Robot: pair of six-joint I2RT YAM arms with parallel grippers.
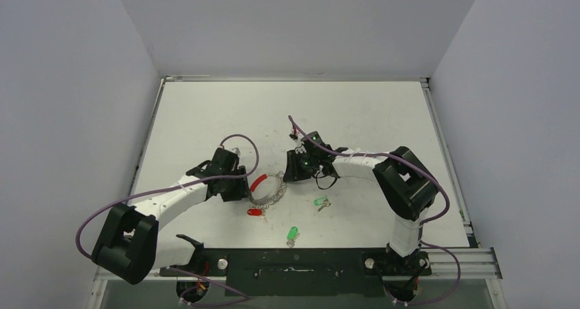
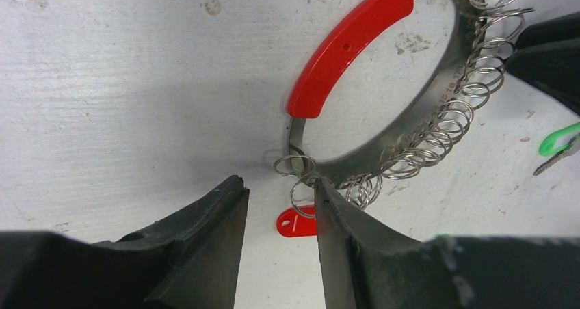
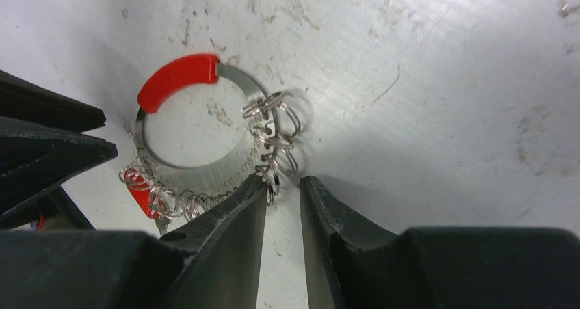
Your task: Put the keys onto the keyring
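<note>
The keyring [image 1: 272, 193] lies flat on the table between my two grippers, a silvery band with a red sleeve [image 1: 258, 182] and several small wire rings. Two green-headed keys lie loose on the table, one [image 1: 320, 202] right of the ring and one [image 1: 293, 233] nearer the front; one shows at the right edge of the left wrist view [image 2: 557, 141]. My left gripper [image 2: 277, 186] is open at the ring's [image 2: 410, 128] left side, its right fingertip at the band's edge. My right gripper [image 3: 282, 184] is open with a narrow gap at the ring's [image 3: 236, 162] right side, empty.
A red tag [image 1: 254, 212] hangs on one small ring at the keyring's front side; it also shows in the left wrist view [image 2: 295, 221]. Grey walls enclose the table on three sides. The arm bases and a black rail [image 1: 294, 261] sit at the near edge.
</note>
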